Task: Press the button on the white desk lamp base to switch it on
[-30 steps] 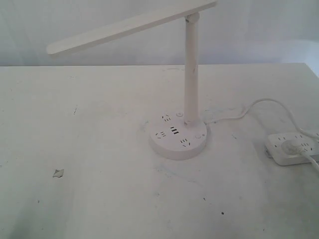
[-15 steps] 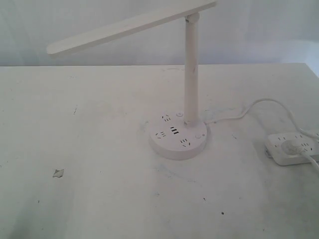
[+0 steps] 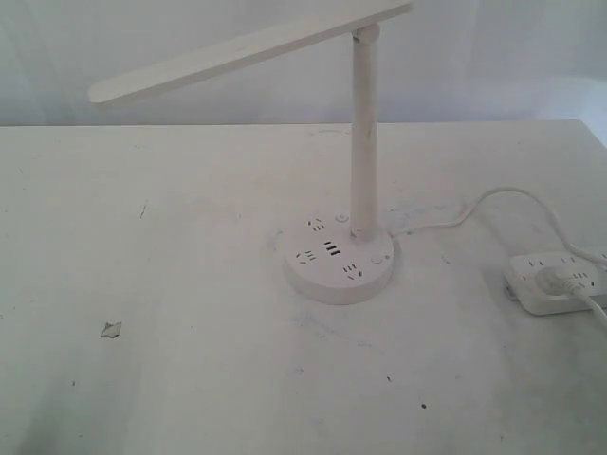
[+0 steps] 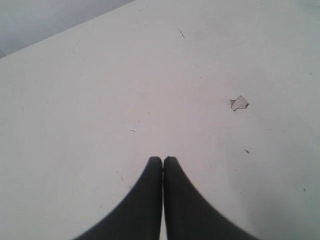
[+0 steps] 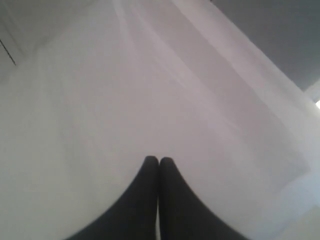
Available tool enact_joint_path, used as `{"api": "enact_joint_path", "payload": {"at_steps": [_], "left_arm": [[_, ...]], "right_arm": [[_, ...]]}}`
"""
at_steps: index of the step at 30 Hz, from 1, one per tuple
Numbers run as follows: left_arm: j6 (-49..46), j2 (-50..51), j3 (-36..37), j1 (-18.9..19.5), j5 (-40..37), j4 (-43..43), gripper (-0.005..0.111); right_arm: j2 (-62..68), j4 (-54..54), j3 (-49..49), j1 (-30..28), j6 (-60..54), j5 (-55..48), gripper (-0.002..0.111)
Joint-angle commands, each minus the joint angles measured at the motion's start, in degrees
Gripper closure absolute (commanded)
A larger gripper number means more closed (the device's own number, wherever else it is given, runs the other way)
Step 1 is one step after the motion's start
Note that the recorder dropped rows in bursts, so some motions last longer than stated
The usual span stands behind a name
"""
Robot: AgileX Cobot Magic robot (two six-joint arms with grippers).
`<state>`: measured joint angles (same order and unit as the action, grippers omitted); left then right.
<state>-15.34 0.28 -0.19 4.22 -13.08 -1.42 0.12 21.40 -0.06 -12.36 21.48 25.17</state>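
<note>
The white desk lamp stands mid-table in the exterior view, its long flat bar head (image 3: 247,49) tilted up to the right on a thin pole (image 3: 363,133). Its round white base (image 3: 339,263) carries socket holes, three dark USB slots (image 3: 332,250) and small round buttons (image 3: 377,258). The head looks unlit. Neither arm shows in the exterior view. My left gripper (image 4: 162,159) is shut with nothing in it, over bare table. My right gripper (image 5: 158,160) is also shut and empty, facing a plain white surface. The lamp appears in neither wrist view.
A white power strip (image 3: 557,282) lies at the right table edge with a plug in it; a white cable (image 3: 493,199) runs from it to the lamp base. A small chip (image 3: 111,330) marks the tabletop at front left, also seen as the chip (image 4: 239,103).
</note>
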Motion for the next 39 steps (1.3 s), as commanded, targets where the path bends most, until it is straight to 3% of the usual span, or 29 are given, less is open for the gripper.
{"api": "enact_joint_path", "payload": {"at_steps": [1, 6, 11, 14, 17, 21, 25, 30, 34, 39], "left_arm": [[0.1, -0.3, 0.2, -0.2, -0.2, -0.2, 0.107], [0.1, -0.3, 0.2, -0.2, -0.2, -0.2, 0.107], [0.1, -0.3, 0.2, -0.2, -0.2, -0.2, 0.107], [0.1, -0.3, 0.2, -0.2, -0.2, -0.2, 0.107], [0.1, -0.3, 0.2, -0.2, -0.2, -0.2, 0.107], [0.1, -0.3, 0.2, -0.2, -0.2, -0.2, 0.107], [0.1, -0.3, 0.2, -0.2, -0.2, -0.2, 0.107], [0.1, -0.3, 0.2, -0.2, -0.2, -0.2, 0.107], [0.1, -0.3, 0.2, -0.2, -0.2, -0.2, 0.107], [0.1, -0.3, 0.2, -0.2, -0.2, -0.2, 0.107]], "right_arm": [[-0.1, 4.0, 0.1, -0.2, 9.7, 5.8, 0.108], [-0.1, 6.5, 0.1, -0.2, 11.3, 12.1, 0.108], [-0.1, 5.5, -0.7, -0.2, 12.0, 26.3, 0.108], [0.8, -8.1, -6.7, -0.2, 10.4, 25.1, 0.108], [6.8, -32.2, -14.6, -0.2, 10.5, 23.7, 0.108], [18.8, -62.8, -26.1, -0.2, 21.0, 25.7, 0.108], [32.0, -84.1, -36.5, -0.2, 32.1, 27.9, 0.108], [45.2, -105.3, -45.0, 0.1, 46.9, 28.0, 0.108], [51.9, -121.3, -47.5, 5.1, 58.9, 25.5, 0.108], [57.3, -121.3, -44.5, 15.9, 57.8, 13.6, 0.108]]}}
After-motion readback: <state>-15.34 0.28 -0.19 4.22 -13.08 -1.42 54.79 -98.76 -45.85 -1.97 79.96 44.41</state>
